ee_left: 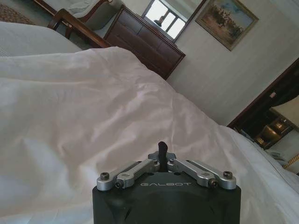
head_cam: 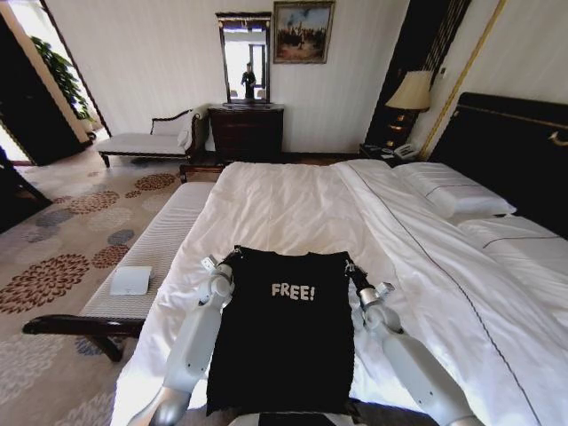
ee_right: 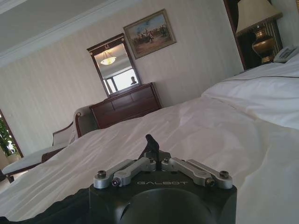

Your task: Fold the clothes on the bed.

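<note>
While both arms reach forward over the near edge of the bed [head_cam: 293,200], each gripper has its fingers pressed together on a top corner of the T-shirt [head_cam: 284,342]: the left gripper [head_cam: 232,257] on the left corner, the right gripper [head_cam: 349,264] on the right one. In the left wrist view the black fingers [ee_left: 162,150] meet in a single narrow tip; the right wrist view shows the same closed fingers [ee_right: 150,142], with dark cloth lying beside the gripper body. The shirt hangs stretched between the two grippers, spread flat and facing the camera, its lower part draped down toward the robot. White letters on the chest read "FREE!", and "GALBOT" is printed on each gripper housing. Beyond the shirt lies the white duvet [head_cam: 373,231], with pillows [head_cam: 453,195] by the dark headboard [head_cam: 515,151]. An upholstered bench [head_cam: 146,257] stands just beside the bed's left edge, a flat white object [head_cam: 130,281] resting on it.
</note>
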Controlling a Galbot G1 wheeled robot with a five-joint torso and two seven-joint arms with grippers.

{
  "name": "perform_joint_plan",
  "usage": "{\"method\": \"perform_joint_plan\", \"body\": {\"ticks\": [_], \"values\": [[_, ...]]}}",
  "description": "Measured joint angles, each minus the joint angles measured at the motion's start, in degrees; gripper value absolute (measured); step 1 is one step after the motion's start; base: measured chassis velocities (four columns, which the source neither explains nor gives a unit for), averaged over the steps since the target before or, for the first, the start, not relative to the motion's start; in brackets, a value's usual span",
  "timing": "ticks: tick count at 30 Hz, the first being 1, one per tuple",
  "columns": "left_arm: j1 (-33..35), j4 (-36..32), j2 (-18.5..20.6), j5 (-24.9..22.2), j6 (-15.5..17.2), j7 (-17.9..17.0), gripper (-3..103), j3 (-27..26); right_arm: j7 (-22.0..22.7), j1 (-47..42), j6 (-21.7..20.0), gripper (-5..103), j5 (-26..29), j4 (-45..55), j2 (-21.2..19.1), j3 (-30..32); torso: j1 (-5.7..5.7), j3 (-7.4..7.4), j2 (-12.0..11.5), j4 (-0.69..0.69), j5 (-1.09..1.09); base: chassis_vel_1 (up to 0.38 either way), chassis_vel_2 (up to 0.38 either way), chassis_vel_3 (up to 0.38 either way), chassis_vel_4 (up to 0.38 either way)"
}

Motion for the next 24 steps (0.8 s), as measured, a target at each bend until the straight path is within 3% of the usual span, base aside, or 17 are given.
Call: {"method": "perform_joint_plan", "body": {"ticks": [9, 16, 24], "values": [[-2.8, -0.1, 1.1, -1.7, -1.4, 1.7, 2, -0.1, -1.0, 1.8, 1.6, 0, 1.0, 1.8, -1.7, 1.0, 0.0, 0.0, 0.0, 0.0, 0.0, 0.0, 0.0, 0.0, 0.0], [-7.2, -0.7, 2.7, -6.6, -3.8, 5.8, 2, -0.5, -6.3, 5.5, 4.8, 0, 7.1, 3.7, -4.2, 1.6, 0.01, 0.01, 0.0, 0.01, 0.0, 0.0, 0.0, 0.0, 0.0], [-11.5, 0.7, 4.1, -8.2, -5.0, 8.2, 2, 0.4, -9.3, 10.0, 5.8, 0, 12.5, 4.0, -6.4, -0.1, 0.01, 0.01, 0.0, 0.01, 0.0, 0.0, 0.0, 0.0, 0.0]]}}
